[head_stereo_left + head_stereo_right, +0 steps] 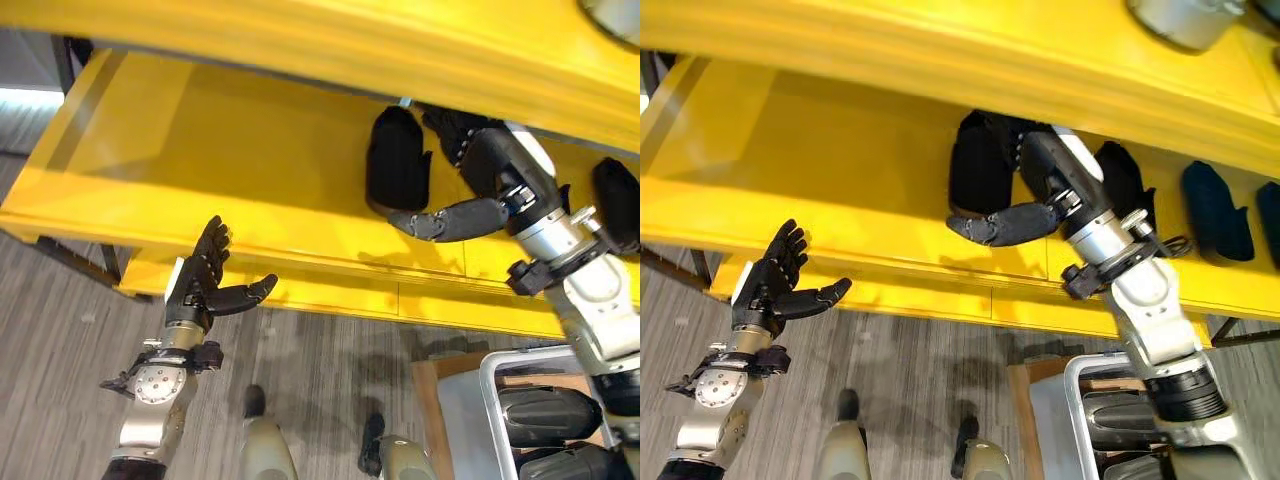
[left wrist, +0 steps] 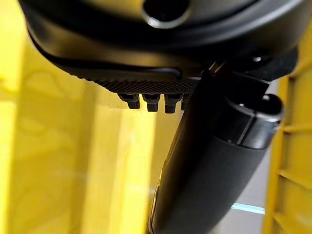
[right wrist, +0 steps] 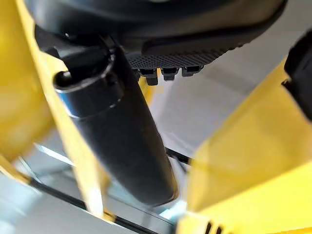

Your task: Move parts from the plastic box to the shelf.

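The right hand (image 1: pixel 1040 190) reaches into the yellow shelf (image 1: pixel 200 150), thumb stretched out and fingers straight, holding nothing, just beside a black part (image 1: pixel 397 160) standing on the shelf board. Further black parts (image 1: pixel 1215 212) stand along the shelf to the right. The left hand (image 1: pixel 205 280) hovers spread before the shelf's front edge. More parts (image 1: pixel 548 415) lie in the plastic box (image 1: pixel 487 385) below.

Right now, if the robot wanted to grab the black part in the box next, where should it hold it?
Probably from above, fingers across the rounded middle of the top black part. It lies on its side in the plastic box, whose walls block the sides. The right hand is up at the shelf; the left hand is open.
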{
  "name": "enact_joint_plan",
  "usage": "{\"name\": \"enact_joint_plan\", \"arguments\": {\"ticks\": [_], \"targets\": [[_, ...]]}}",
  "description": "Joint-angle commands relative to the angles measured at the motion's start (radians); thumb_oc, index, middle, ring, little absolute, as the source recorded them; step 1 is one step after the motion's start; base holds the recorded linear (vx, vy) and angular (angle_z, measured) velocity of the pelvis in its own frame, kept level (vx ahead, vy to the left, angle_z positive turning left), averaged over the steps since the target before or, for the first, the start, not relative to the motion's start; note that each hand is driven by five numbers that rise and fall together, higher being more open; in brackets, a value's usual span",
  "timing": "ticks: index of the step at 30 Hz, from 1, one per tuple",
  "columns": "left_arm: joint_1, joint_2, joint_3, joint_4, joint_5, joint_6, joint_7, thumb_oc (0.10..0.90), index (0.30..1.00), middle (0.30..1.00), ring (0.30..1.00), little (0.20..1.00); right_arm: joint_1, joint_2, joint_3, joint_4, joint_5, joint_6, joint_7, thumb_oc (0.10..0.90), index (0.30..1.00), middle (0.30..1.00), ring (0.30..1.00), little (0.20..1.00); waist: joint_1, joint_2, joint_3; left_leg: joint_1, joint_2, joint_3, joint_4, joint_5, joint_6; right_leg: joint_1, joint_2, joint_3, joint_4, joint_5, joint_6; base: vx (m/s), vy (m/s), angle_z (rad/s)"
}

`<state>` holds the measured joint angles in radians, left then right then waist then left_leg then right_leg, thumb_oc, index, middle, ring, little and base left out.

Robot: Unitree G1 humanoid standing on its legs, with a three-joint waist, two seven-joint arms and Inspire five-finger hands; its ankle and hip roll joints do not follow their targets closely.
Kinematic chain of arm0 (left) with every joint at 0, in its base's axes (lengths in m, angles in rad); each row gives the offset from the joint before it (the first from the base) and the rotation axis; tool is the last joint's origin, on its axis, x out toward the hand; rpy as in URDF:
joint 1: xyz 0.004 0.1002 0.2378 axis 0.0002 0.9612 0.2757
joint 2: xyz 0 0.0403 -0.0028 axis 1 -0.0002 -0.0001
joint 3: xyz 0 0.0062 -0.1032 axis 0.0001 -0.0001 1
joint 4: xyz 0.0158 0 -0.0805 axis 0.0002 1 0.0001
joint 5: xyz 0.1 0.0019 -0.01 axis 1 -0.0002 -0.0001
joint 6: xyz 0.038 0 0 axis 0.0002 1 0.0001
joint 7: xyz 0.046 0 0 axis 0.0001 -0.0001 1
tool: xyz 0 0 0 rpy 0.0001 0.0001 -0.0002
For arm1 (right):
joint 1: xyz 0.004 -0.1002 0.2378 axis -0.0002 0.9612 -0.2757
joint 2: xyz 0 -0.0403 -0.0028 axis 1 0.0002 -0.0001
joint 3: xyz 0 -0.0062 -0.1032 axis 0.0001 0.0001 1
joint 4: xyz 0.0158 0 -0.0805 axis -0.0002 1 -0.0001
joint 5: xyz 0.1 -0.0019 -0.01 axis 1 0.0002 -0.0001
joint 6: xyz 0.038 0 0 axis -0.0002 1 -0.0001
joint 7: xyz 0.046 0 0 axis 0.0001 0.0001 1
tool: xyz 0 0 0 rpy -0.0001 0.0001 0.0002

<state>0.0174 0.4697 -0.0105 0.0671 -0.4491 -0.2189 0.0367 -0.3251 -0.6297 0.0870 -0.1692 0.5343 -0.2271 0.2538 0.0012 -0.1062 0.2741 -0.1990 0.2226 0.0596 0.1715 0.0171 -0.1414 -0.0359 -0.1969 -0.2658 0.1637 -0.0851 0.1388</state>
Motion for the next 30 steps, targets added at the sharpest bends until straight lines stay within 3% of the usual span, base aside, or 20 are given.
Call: {"name": "enact_joint_plan", "arguments": {"ticks": [1,4,6,11,16,17,18,19,21,22,25,26,30], "targets": [[-0.011,-0.042,-0.023,-0.047,0.063,-0.118,0.018,0.9,1.0,1.0,1.0,1.0,0.103,0.06,-0.054,-0.142,0.076,-0.117,-0.007,0.9,1.0,1.0,1.0,1.0,-0.042,0.038,-0.186,0.099,0.071,0.017,-0.2,0.082,-0.003,0.002,0.048,0.061,-0.036,0.019,-0.016,0.03,-0.049,-0.2],[-0.001,-0.06,-0.02,-0.046,0.07,-0.128,0.019,0.9,1.0,1.0,1.0,1.0,0.154,0.085,-0.058,-0.168,0.07,-0.118,-0.002,0.9,1.0,1.0,1.0,1.0,-0.059,0.051,-0.2,0.121,0.084,0.04,-0.239,0.112,-0.01,0.001,0.065,0.078,-0.049,0.022,-0.021,0.01,-0.05,-0.13],[0.038,-0.086,-0.005,-0.052,0.074,-0.134,0.014,0.9,1.0,1.0,1.0,1.0,0.241,0.101,-0.069,-0.186,0.079,-0.115,0.02,0.9,1.0,1.0,1.0,1.0,-0.08,0.066,-0.215,0.148,0.117,0.073,-0.253,0.126,-0.016,-0.011,0.09,0.101,-0.032,0.012,-0.032,0.03,-0.142,-0.17],[0.079,-0.107,0.009,-0.061,0.084,-0.14,-0.003,0.9,1.0,1.0,1.0,1.0,0.371,0.057,-0.144,-0.224,0.018,-0.114,0.033,0.9,1.0,1.0,1.0,1.0,-0.1,0.083,-0.204,0.151,0.153,0.081,-0.252,0.164,-0.029,-0.027,0.133,0.108,0.0,-0.015,-0.063,-0.02,-0.137,-0.36],[0.107,-0.121,0.022,-0.085,0.07,-0.145,-0.032,0.9,1.0,1.0,1.0,1.0,0.498,-0.001,-0.271,-0.225,-0.029,-0.125,0.032,0.9,1.0,1.0,1.0,1.0,-0.103,0.077,-0.184,0.113,0.172,0.049,-0.226,0.269,-0.044,-0.008,0.18,0.113,-0.067,0.001,-0.095,-0.03,-0.173,-0.07],[0.109,-0.122,0.019,-0.094,0.065,-0.146,-0.037,0.9,1.0,1.0,1.0,1.0,0.513,0.002,-0.293,-0.215,-0.023,-0.129,0.024,0.9,1.0,1.0,1.0,1.0,-0.107,0.07,-0.18,0.098,0.168,0.045,-0.212,0.267,-0.037,0.0,0.182,0.113,-0.088,0.008,-0.098,-0.01,-0.166,0.06],[0.113,-0.124,0.018,-0.104,0.066,-0.148,-0.037,0.9,1.0,1.0,1.0,1.0,0.534,0.012,-0.308,-0.207,-0.01,-0.132,0.022,0.9,1.0,1.0,1.0,1.0,-0.11,0.064,-0.178,0.089,0.157,0.044,-0.192,0.243,-0.024,0.009,0.18,0.113,-0.106,0.015,-0.099,0.02,-0.166,0.15],[0.13,-0.128,0.026,-0.12,0.069,-0.152,-0.031,0.9,1.0,1.0,1.0,1.0,0.556,0.03,-0.323,-0.196,-0.019,-0.132,0.012,0.9,1.0,1.0,1.0,1.0,-0.101,0.053,-0.164,0.084,0.087,-0.016,-0.157,0.149,0.008,0.024,0.171,0.135,-0.134,0.03,-0.097,0.02,-0.113,0.19],[0.144,-0.137,0.027,-0.127,0.071,-0.153,-0.028,0.9,1.0,1.0,1.0,1.0,0.533,0.037,-0.311,-0.182,-0.036,-0.129,0.006,0.9,1.0,1.0,1.0,1.0,-0.069,0.048,-0.157,0.058,-0.043,-0.141,-0.162,0.083,0.036,0.025,0.165,0.16,-0.154,0.052,-0.093,0.02,-0.03,-0.07],[0.144,-0.136,0.028,-0.128,0.071,-0.152,-0.028,0.9,1.0,1.0,1.0,1.0,0.532,0.038,-0.31,-0.181,-0.036,-0.13,0.005,0.9,1.0,1.0,1.0,1.0,-0.071,0.047,-0.158,0.053,-0.046,-0.143,-0.16,0.085,0.038,0.023,0.162,0.158,-0.155,0.054,-0.092,0.02,0.012,-0.26],[0.135,-0.134,0.032,-0.131,0.065,-0.157,-0.021,0.9,1.0,1.0,1.0,1.0,0.482,0.056,-0.266,-0.134,-0.055,-0.138,-0.017,0.9,1.0,1.0,1.0,1.0,-0.049,0.041,-0.148,0.006,-0.174,-0.258,-0.164,0.074,0.062,0.011,0.174,0.194,-0.157,0.065,-0.088,0.0,0.047,-0.48],[0.127,-0.128,0.028,-0.127,0.065,-0.161,-0.019,0.9,1.0,1.0,1.0,1.0,0.444,0.064,-0.233,-0.119,-0.064,-0.138,-0.026,0.9,1.0,1.0,1.0,1.0,-0.036,0.038,-0.139,-0.017,-0.23,-0.326,-0.144,0.067,0.076,0.0,0.184,0.235,-0.143,0.063,-0.086,0.01,0.084,-0.52],[0.129,-0.133,0.023,-0.129,0.045,-0.169,-0.026,0.9,1.0,1.0,1.0,1.0,0.427,0.101,-0.196,-0.111,-0.051,-0.135,-0.022,0.9,1.0,1.0,1.0,1.0,-0.031,0.036,-0.137,-0.008,-0.229,-0.309,-0.127,0.043,0.091,-0.005,0.189,0.277,-0.122,0.052,-0.082,0.06,0.094,-0.84]]}}
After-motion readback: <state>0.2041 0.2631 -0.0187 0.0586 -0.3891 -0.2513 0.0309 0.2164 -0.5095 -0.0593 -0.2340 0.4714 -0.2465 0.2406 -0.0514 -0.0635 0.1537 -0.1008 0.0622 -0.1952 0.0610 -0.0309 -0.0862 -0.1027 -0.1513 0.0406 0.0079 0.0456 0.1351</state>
